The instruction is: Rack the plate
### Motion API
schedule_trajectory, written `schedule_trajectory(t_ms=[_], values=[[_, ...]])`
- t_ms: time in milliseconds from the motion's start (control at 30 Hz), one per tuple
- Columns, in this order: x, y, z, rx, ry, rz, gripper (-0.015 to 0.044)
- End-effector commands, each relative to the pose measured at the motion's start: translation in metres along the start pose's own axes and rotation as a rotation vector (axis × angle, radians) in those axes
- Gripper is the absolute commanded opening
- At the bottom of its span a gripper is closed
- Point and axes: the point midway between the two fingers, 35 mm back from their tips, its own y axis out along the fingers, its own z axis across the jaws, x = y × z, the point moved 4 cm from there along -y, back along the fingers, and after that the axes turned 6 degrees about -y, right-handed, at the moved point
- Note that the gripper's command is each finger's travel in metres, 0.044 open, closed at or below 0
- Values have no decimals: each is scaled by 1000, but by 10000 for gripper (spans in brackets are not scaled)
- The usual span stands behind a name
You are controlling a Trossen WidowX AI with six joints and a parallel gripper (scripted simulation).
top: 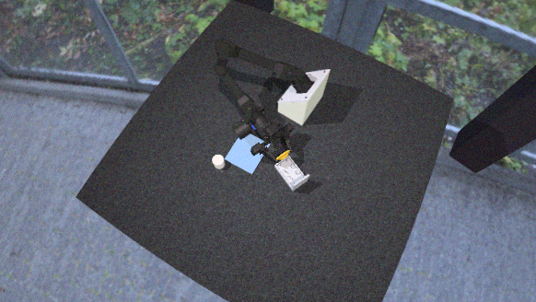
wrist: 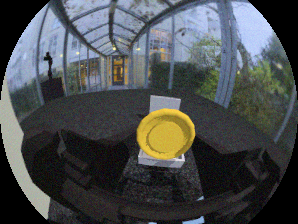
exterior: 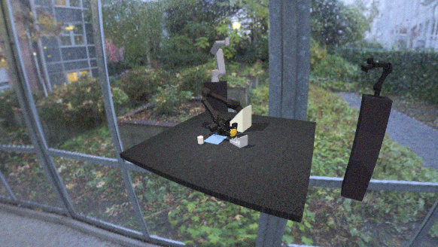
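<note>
On the dark surface [top: 221,203], a little right of the frame's centre, lies a white rack [top: 291,174]. The yellow plate [top: 283,156], seen nearly from its edge, is held in the black hand [top: 272,149] at the rack's upper end. Left of them is a blue square [top: 243,157], and further left stands a small white cylinder [top: 218,161]. A cream block [top: 302,107] stands above the centre.
</note>
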Motion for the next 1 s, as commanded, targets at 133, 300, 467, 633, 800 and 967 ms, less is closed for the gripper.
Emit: schedule_trajectory(t_ms=[133,300,467,633,800,967], values=[[1,14,-1,0,-1,0,0],[1,15,-2,0,-1,-1,0],[3,27,-3,0,-7,-5,0],[3,28,-3,0,-7,-5,0],[2,34,-4,0,-12,-9,0],[-16,37,-1,-2,-17,-9,0]])
